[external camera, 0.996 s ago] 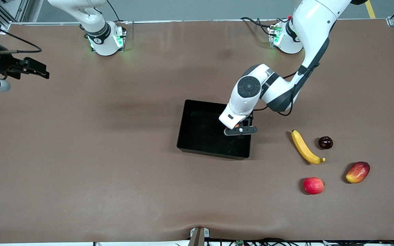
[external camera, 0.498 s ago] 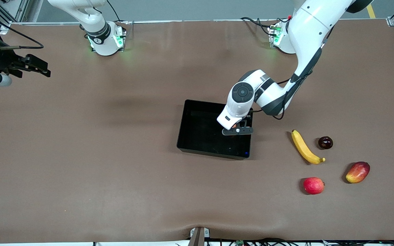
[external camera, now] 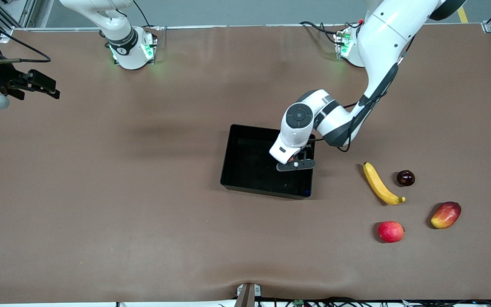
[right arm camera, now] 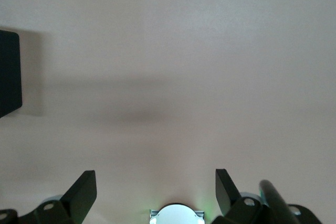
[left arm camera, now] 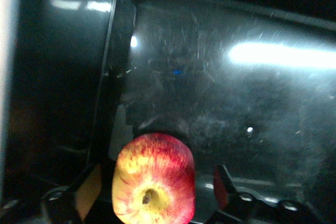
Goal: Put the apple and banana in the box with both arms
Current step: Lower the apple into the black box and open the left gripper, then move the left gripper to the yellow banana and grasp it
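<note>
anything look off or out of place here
Nothing stands out. The left gripper is inside the box, its fingers spread clear of the apple, which looks whole. The banana lies intact on the table toward the left arm's end. The right gripper waits open over bare table.

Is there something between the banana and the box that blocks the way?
Nothing visible does. Bare table lies between the banana and the box. The left gripper, open around the apple, is inside the box; the right gripper waits open.

Apple (left arm camera: 154, 179) red, yellow-streaked; box (external camera: 233, 158) glossy black.
</note>
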